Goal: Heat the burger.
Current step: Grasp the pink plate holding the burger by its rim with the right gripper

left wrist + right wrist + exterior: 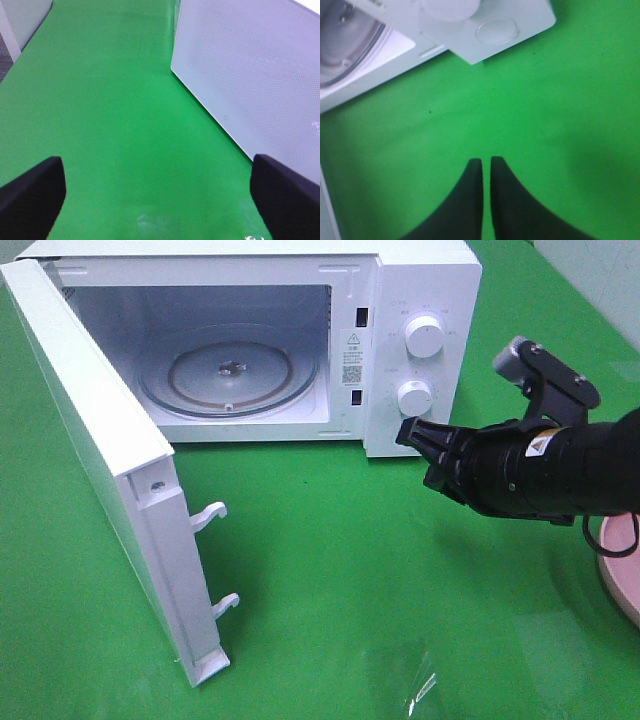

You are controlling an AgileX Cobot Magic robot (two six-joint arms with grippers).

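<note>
The burger is out of view in every frame. A white microwave (pixel 420 280) stands at the back with its door (pixel 90 440) swung wide to the left, and its glass turntable (pixel 228 370) is bare. My right gripper (pixel 405 430) hovers just in front of the lower knob (pixel 414 397). In the right wrist view its fingertips (pixel 486 160) are shut to a thin slit, with nothing between them, above green cloth. My left gripper (pixel 157 167) stands wide open and empty beside the door's outer face (pixel 260 75). The exterior view does not show it.
A pink plate (pixel 625 570) shows at the right edge, partly behind my right arm. The open door's latch hooks (pixel 210 515) stick out over the green cloth. An upper knob (pixel 424 337) sits above the lower one.
</note>
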